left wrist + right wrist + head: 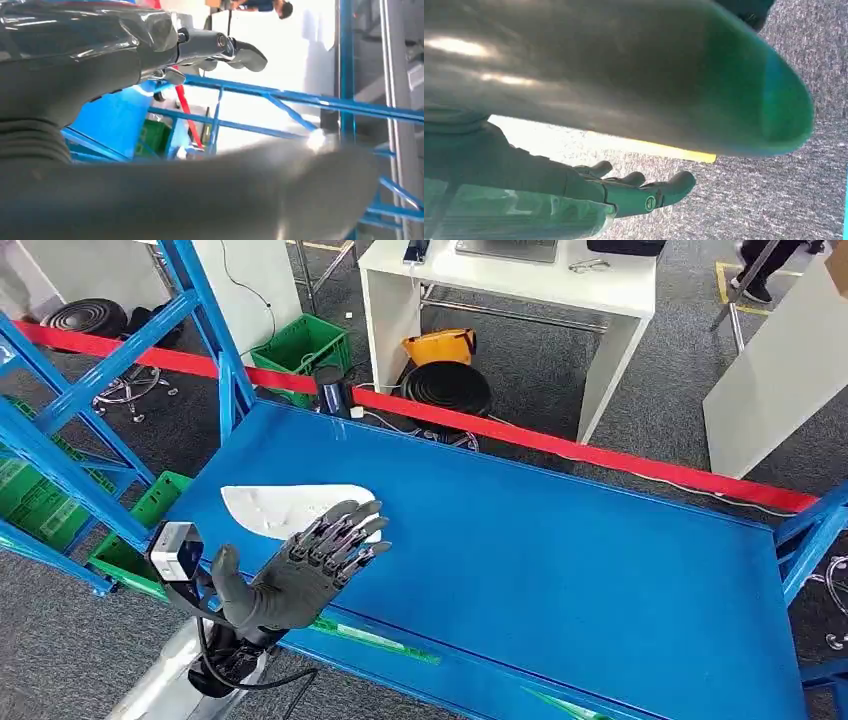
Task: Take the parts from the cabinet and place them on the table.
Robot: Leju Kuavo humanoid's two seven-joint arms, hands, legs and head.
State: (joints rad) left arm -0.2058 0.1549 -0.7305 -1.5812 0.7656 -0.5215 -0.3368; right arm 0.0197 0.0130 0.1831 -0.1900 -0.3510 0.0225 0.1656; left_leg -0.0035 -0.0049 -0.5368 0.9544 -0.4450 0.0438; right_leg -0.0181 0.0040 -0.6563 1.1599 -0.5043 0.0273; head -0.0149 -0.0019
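Observation:
A flat white part point(270, 508) lies on the blue cabinet shelf point(560, 560), toward its left end. My left hand point(305, 570) hovers at the shelf's front edge with its fingers spread and stretched over the part's right end; it holds nothing, and I cannot tell whether the fingertips touch the part. The left wrist view shows the same hand point(100, 55) with its fingers point(235, 50) extended in front of the blue frame. My right hand point(539, 170) hangs over grey carpet, its fingers point(644, 192) loosely extended and holding nothing.
Blue rack uprights point(215, 330) rise at the shelf's left end, and a red bar point(560, 445) runs along its far edge. Beyond it stand a white table point(520, 280), a green crate point(300, 345) and a white panel point(780, 370).

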